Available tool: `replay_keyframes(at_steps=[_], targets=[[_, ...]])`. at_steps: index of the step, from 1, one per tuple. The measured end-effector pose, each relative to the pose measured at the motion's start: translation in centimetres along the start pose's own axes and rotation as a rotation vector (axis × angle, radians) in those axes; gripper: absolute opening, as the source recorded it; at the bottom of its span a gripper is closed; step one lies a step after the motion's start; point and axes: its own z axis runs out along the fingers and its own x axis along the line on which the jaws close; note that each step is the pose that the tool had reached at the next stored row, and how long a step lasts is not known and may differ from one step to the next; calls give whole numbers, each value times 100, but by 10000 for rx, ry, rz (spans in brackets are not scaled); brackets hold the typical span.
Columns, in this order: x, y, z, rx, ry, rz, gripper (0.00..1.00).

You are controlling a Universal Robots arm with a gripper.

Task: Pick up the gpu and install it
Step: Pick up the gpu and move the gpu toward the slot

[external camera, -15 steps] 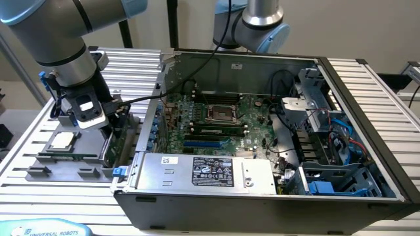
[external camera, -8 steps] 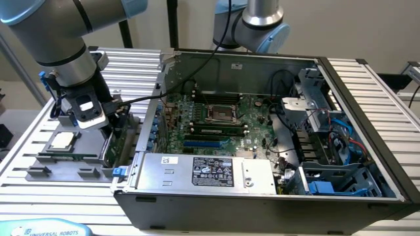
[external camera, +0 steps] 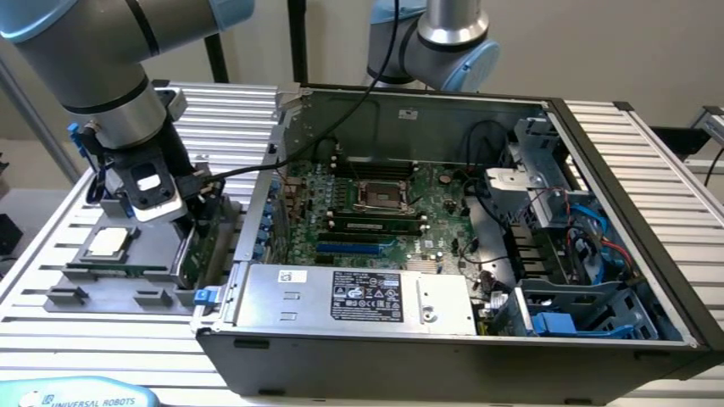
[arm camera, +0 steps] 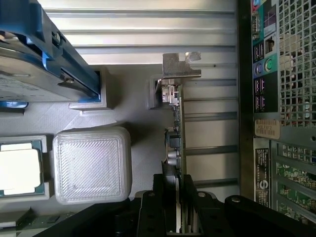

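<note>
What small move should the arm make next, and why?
Probably lift straight up: the pincer seems closed on the gpu, which stands edge-on at its grey holder, close beside the computer case, so tilting could jam it.

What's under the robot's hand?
The gpu, a thin card standing on edge in a gray holder. The hand is shut on its upper edge, so that part is covered. Its bottom edge, down in the holder, cannot be seen.

Matt plastic tray (arm camera: 49, 116) (finely lined), gpu (arm camera: 176, 133) with bare metal bracket (arm camera: 178, 66)
</note>
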Motion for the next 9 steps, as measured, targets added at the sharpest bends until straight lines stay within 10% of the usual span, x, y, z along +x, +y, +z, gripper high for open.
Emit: replay_keyframes(at_steps=[9], targets=[[-16, 8, -163, 4, 34, 2, 27]])
